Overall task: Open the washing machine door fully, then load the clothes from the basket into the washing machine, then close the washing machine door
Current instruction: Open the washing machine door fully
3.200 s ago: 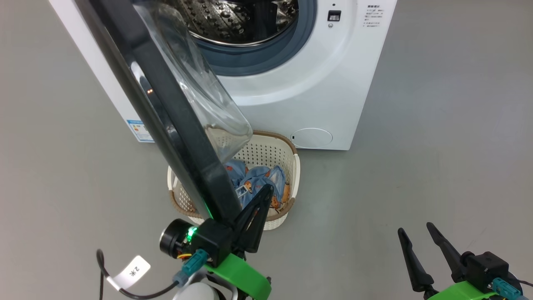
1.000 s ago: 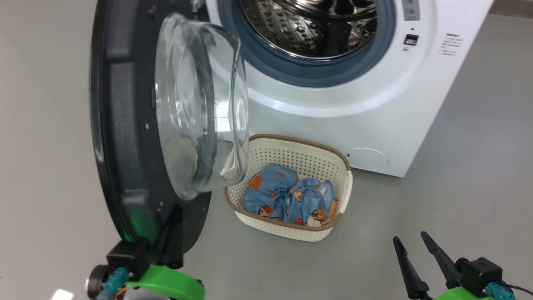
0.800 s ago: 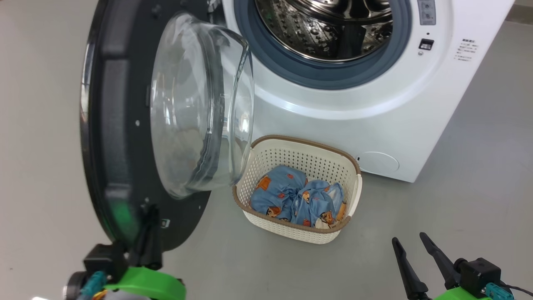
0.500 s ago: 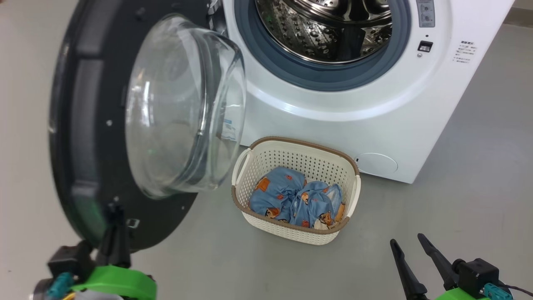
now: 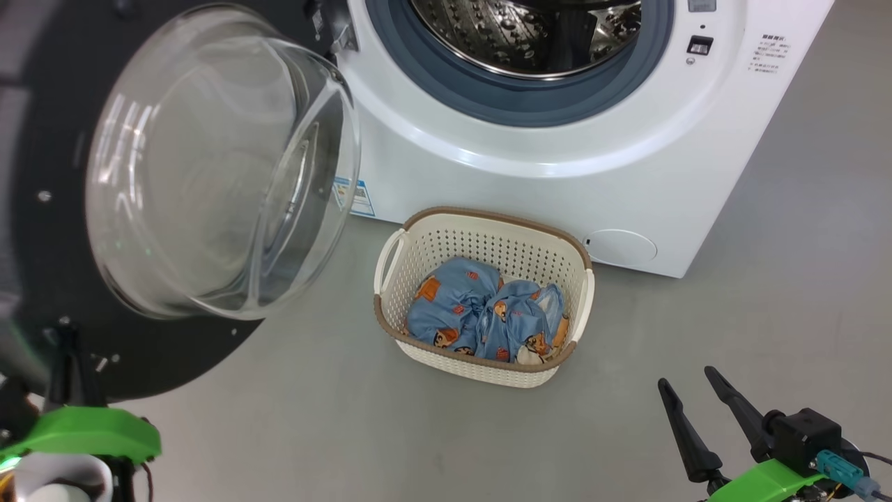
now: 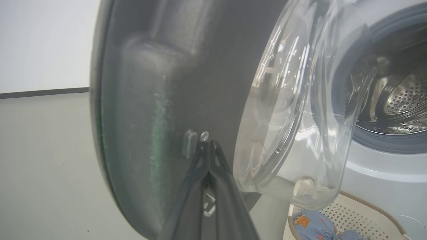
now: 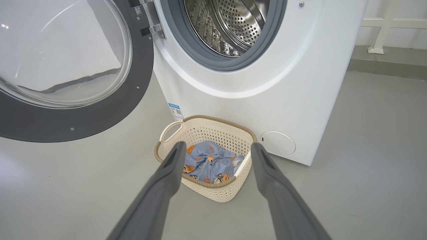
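Note:
The washing machine (image 5: 529, 167) stands with its steel drum (image 5: 529, 35) exposed. The washing machine door (image 5: 42, 230) hangs wide open at the left, its clear glass bowl (image 5: 216, 167) bulging toward me. My left gripper (image 5: 66, 341) is shut, with its fingertips (image 6: 208, 146) pressed against the door's (image 6: 150, 100) black inner face near the lower edge. The basket (image 5: 488, 217) sits on the floor in front of the machine and holds the clothes (image 5: 481, 314), bunched blue fabric with orange bears. My right gripper (image 5: 686, 376) is open and empty, low at the right, aimed toward the basket (image 7: 220, 119) and clothes (image 7: 206, 163).
Grey floor stretches all around the basket and to the right of the machine. A round white cover (image 5: 620, 245) sits low on the machine's front, and a blue label (image 5: 352, 197) on its left corner. A white frame foot (image 7: 377, 50) stands by the back wall.
The door has swung further open to the left, with my shut left gripper moving left against it. The head camera has shifted. My right gripper has stayed open but shifted a little.

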Robot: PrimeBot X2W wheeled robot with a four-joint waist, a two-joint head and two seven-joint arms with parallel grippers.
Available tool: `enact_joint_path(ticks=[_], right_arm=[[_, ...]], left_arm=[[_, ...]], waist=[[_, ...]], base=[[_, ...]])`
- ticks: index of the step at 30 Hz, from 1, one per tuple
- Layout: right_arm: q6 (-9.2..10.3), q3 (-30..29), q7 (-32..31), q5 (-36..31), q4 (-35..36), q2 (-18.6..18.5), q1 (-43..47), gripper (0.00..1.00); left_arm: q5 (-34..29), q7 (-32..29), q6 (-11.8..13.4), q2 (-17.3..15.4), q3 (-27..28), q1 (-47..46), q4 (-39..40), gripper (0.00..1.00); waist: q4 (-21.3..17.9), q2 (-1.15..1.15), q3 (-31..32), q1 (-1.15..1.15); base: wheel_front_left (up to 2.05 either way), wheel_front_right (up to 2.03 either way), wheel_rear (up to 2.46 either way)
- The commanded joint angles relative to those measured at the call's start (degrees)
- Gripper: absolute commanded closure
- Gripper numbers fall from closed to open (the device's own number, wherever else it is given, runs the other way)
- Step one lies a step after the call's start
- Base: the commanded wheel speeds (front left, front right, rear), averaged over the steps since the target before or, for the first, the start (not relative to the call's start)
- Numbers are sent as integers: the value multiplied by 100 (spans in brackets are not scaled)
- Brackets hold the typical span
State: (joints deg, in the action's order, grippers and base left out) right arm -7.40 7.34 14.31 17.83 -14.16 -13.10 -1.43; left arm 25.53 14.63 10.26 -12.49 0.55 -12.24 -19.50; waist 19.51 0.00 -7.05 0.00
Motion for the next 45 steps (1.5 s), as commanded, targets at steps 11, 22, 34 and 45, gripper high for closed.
enact_joint_path(ticks=[11,22,34,45], right_arm=[[-9,252,33,96,155,-265,-283,0],[-9,254,-8,113,137,-320,-335,0],[-9,297,35,71,35,-121,-219,0],[-9,362,61,42,-16,73,-230,0]], left_arm=[[-281,37,-291,-288,1003,-708,-529,100],[-687,37,-592,-207,1520,-869,-718,100],[-1240,37,-944,234,1554,-617,118,100],[-1391,37,-1327,691,1317,-286,1397,100]], waist=[[-63,0,-291,0],[-197,0,-319,0],[-299,0,-35,0],[-479,0,128,0]], base=[[0,0,0],[0,0,0],[0,0,0],[0,0,0]])
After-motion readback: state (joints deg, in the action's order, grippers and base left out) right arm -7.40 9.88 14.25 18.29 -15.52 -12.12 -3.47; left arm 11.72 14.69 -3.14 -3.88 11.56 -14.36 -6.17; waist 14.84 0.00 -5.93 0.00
